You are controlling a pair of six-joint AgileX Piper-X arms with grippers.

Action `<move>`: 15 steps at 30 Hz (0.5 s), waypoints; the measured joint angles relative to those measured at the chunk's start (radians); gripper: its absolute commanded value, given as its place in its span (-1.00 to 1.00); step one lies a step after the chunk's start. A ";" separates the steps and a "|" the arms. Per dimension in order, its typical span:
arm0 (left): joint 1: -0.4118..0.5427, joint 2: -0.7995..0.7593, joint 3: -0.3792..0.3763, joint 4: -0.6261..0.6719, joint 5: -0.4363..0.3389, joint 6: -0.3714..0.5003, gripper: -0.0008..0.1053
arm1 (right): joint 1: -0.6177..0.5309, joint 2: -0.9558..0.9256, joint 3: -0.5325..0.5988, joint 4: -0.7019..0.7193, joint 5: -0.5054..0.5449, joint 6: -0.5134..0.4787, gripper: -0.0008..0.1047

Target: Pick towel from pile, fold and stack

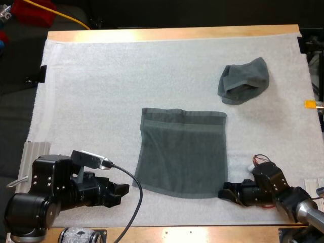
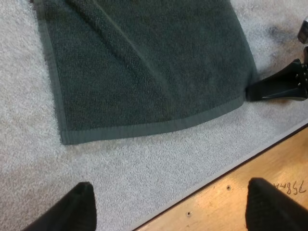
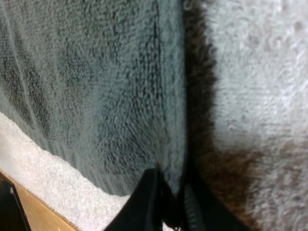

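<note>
A dark grey-green towel (image 1: 182, 152) lies spread flat in the middle of the white mat (image 1: 101, 81). A second towel (image 1: 244, 81) sits crumpled at the far right. My right gripper (image 1: 223, 193) is low at the flat towel's near right corner. In the right wrist view its fingers (image 3: 153, 204) are pinched together on the towel's hem (image 3: 171, 120). My left gripper (image 1: 124, 191) hovers just left of the towel's near left corner. It is open, fingers (image 2: 72, 207) wide apart over bare mat, short of the towel's (image 2: 144, 62) near edge. The other arm's gripper (image 2: 276, 86) touches the towel's near right corner there.
The wooden table edge (image 1: 167, 234) runs close by on the near side of both grippers, seen also as the wood strip (image 2: 250, 178) in the left wrist view. Bare mat stretches across the far left and left of the flat towel.
</note>
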 measured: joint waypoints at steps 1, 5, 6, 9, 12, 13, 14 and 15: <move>0.000 0.000 0.011 -0.007 0.000 0.000 0.34 | 0.000 -0.004 0.000 0.004 0.006 0.002 -0.86; 0.000 0.000 0.091 -0.056 0.000 -0.016 0.33 | 0.001 -0.041 0.002 0.053 0.038 0.006 -0.87; 0.000 0.000 0.120 -0.081 0.000 -0.028 0.33 | 0.001 -0.048 0.002 0.060 0.040 0.006 -0.87; 0.000 0.034 0.204 -0.188 0.000 -0.039 0.33 | 0.001 -0.090 0.002 0.099 0.041 0.007 -0.87; 0.000 0.091 0.228 -0.234 0.000 -0.046 0.33 | 0.001 -0.101 0.003 0.112 0.049 0.008 -0.87; 0.000 0.112 0.231 -0.243 0.000 -0.046 0.33 | 0.001 -0.103 0.003 0.117 0.049 0.008 -0.87; 0.000 0.132 0.233 -0.258 0.000 -0.046 0.33 | 0.001 -0.102 0.003 0.119 0.049 0.008 -0.87; 0.000 0.212 0.233 -0.309 0.000 -0.046 0.33 | 0.001 -0.102 0.003 0.121 0.049 0.008 -0.87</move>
